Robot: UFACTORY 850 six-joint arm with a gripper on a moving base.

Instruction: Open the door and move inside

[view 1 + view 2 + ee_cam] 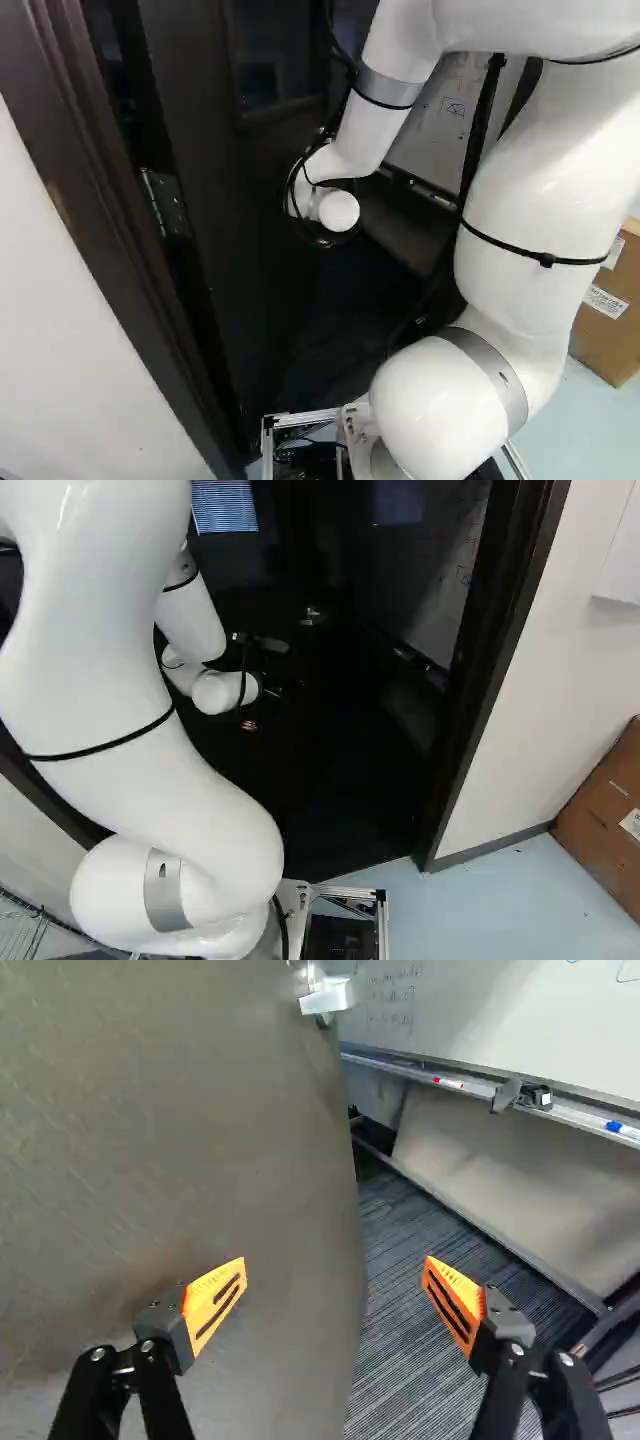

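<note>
The gripper (336, 1265) is spread, holding nothing; the door (180, 1140) stands ajar at its eleven o'clock; widening it and driving inside, toward one o'clock, seem left.

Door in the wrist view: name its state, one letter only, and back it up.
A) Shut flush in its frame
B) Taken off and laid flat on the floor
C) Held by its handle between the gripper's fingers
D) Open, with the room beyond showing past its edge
D: past the edge of the door, a striped carpet and a whiteboard show.
</note>
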